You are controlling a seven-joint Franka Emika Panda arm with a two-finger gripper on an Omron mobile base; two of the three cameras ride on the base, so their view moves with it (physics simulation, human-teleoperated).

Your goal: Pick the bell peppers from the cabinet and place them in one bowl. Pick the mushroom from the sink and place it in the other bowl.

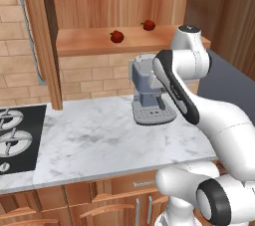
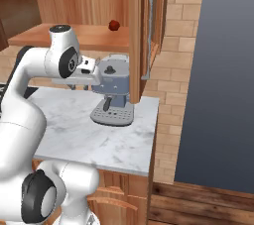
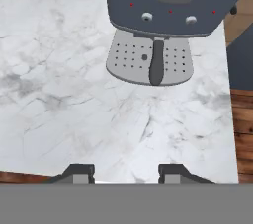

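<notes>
Two small red bell peppers (image 1: 117, 36) (image 1: 148, 25) lie on the plank shelf of the open wooden cabinet (image 1: 84, 45). One of the bell peppers (image 2: 114, 25) also shows on the cabinet (image 2: 74, 35) shelf in the right base view. My gripper (image 2: 79, 87) hangs well below that shelf, over the marble counter and just in front of the coffee machine. In the hand view my gripper (image 3: 126, 171) points down at the counter, its fingertips (image 3: 79, 171) apart with nothing between them. The bowls, the sink and the mushroom are out of view.
A blue-grey coffee machine (image 1: 149, 95) (image 2: 114, 90) (image 3: 173, 11) stands at the back of the marble counter (image 1: 99, 140). A black stovetop (image 1: 15, 135) lies to the left. The cabinet door (image 1: 37, 31) hangs open. A dark tall panel (image 2: 223, 80) bounds the right side.
</notes>
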